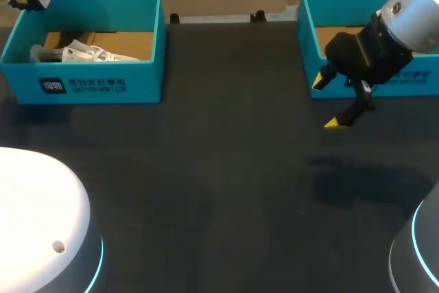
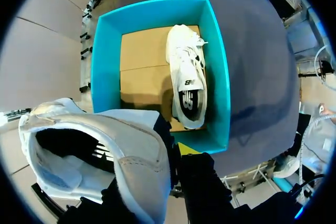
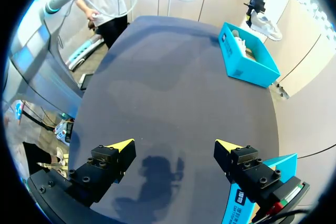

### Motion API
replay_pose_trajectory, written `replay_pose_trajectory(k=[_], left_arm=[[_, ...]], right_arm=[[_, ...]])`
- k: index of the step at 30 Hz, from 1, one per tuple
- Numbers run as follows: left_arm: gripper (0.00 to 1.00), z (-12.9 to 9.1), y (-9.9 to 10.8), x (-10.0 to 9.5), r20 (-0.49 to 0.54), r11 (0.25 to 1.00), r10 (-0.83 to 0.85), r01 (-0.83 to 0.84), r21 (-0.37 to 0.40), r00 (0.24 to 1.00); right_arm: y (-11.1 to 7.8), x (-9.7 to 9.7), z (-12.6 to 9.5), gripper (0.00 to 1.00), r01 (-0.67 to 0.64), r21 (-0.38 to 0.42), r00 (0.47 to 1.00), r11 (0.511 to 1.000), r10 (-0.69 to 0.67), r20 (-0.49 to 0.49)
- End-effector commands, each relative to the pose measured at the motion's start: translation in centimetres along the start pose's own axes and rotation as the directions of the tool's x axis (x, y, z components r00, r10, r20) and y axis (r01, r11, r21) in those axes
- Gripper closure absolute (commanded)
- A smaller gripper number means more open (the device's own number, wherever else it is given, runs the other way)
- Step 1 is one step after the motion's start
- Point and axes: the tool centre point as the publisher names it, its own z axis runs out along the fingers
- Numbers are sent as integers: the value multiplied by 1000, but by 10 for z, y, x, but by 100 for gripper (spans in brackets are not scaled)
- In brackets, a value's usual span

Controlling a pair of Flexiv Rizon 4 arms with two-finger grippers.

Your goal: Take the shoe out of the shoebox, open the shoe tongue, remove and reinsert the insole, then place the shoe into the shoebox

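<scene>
The white low-top sneaker (image 2: pixel 105 150) hangs pinched by its side wall in the left gripper (image 2: pixel 178 156), above the teal cardboard shoebox (image 2: pixel 216 66), where a second white sneaker (image 2: pixel 186 77) lies. The right gripper (image 3: pixel 174 148) hovers wide open and empty over the dark table (image 1: pixel 219 169). Best practice is probably to carry the sneaker clear of the box wall and set it sole-down mid-table, within both arms' reach.

The box (image 2: pixel 216 77) is turquoise with a brown card floor. The shoe (image 2: pixel 186 72) in it is white, with a black insole. The held shoe (image 2: pixel 134 150) is white and dark inside, its lining perhaps pale blue. The table (image 1: pixel 226 169) is dark grey. The right gripper (image 3: pixel 174 144) is black with yellow tips.
</scene>
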Motion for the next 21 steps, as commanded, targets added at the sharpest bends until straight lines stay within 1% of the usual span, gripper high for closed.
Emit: replay_pose_trajectory(k=[1, 8, 9, 10, 11, 12, 13, 15, 16, 17, 19, 20, 21], left_arm=[[100, -1, 1, 0, 0, 1000, 0, 0, 0, 1000], [100, -1, 1, 0, 0, 1000, 0, 0, 0, 1000], [100, -3, 0, 0, -4, 999, 32, -32, -9, 999], [100, -6, 1, 1, 1, 997, 79, -79, 3, 997], [100, -8, 0, 1, -2, 988, 150, -150, -25, 989], [100, -10, 1, 1, 5, 986, 164, -163, -24, 987], [100, -13, 2, 1, 4, 970, 234, -234, -61, 972], [100, -14, 3, 1, 2, 947, 317, -317, -59, 948], [100, -14, 3, 2, 8, 919, 386, -384, -86, 923], [100, -14, 4, 1, 11, 918, 392, -391, -68, 920], [100, -15, 8, -1, 4, 864, 502, -502, -29, 865], [100, -15, 11, -3, -5, 853, 522, -522, -11, 853], [100, -15, 12, -5, -17, 812, 583, -583, 4, 812]], right_arm=[[0, 0, 1, 0, -1, 2, 1000, 1000, 1, 0], [0, 0, 1, 0, -1, 2, 1000, 1000, 1, 0], [0, 0, 1, 0, -1, 2, 1000, 1000, 1, 0], [0, 0, 1, 0, -1, 2, 1000, 1000, 1, 0], [0, 0, 1, 0, -1, 2, 1000, 1000, 1, 0], [0, 0, 1, 0, -1, 2, 1000, 1000, 1, 0], [0, 0, 1, 0, -1, 2, 1000, 1000, 1, 0], [0, 0, 1, 0, -1, 2, 1000, 1000, 1, 0], [0, 0, 1, 0, -1, 2, 1000, 1000, 1, 0], [0, 0, 1, 0, -1, 2, 1000, 1000, 1, 0], [0, 0, 1, 0, -1, 2, 1000, 1000, 1, 0], [0, 0, 1, 0, -1, 2, 1000, 1000, 1, 0], [0, 0, 1, 0, -1, 2, 1000, 1000, 1, 0]])
